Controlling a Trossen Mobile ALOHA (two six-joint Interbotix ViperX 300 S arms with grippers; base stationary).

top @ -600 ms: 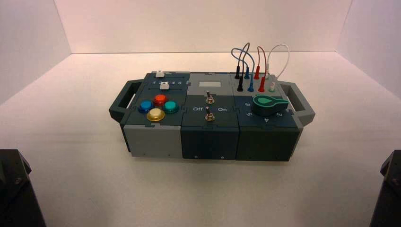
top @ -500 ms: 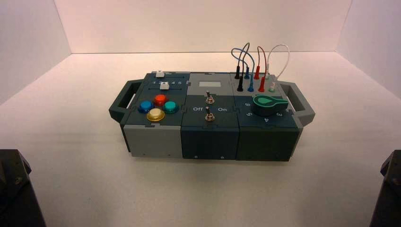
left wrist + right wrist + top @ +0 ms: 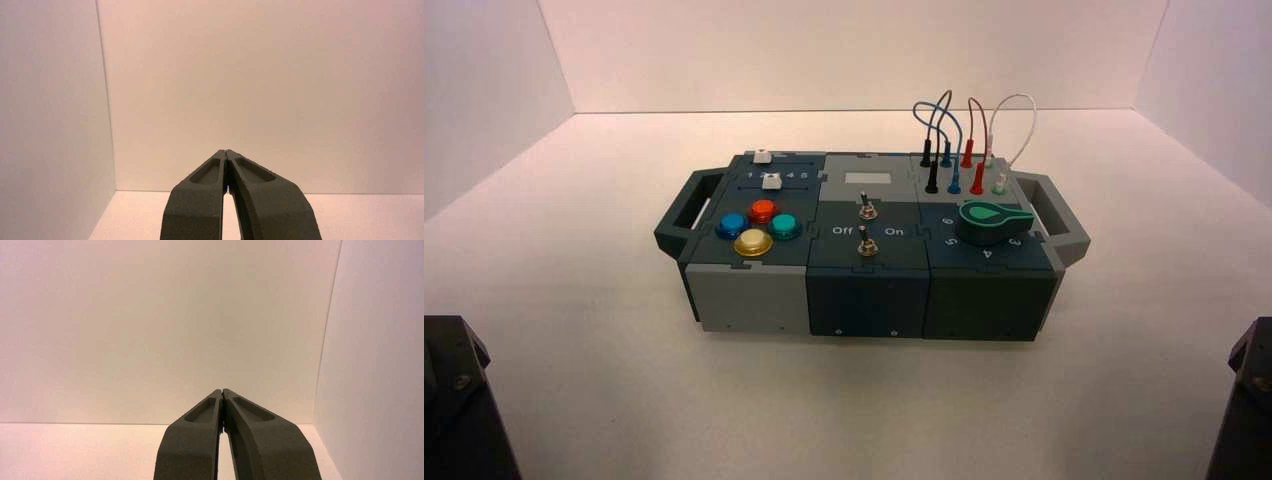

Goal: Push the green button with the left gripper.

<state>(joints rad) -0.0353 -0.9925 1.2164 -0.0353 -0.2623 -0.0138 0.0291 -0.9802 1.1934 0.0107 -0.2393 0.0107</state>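
The green button (image 3: 785,226) sits on the left block of the box (image 3: 754,300), at the right of a cluster with a blue button (image 3: 731,225), a red button (image 3: 763,210) and a bigger yellow button (image 3: 753,242). My left gripper (image 3: 226,151) is shut, its tips touching, and faces the bare back wall with nothing between them. My right gripper (image 3: 221,390) is shut too and parked the same way. Neither wrist view shows the box. In the high view only dark arm blocks show at the lower corners, left (image 3: 459,400) and right (image 3: 1249,395).
On the box's middle block stand two toggle switches (image 3: 867,210) marked Off and On. The right block carries a large green rotary knob (image 3: 991,221) and plugged wires (image 3: 954,140). Two white sliders (image 3: 770,180) lie behind the buttons. Handles (image 3: 682,210) stick out at both ends.
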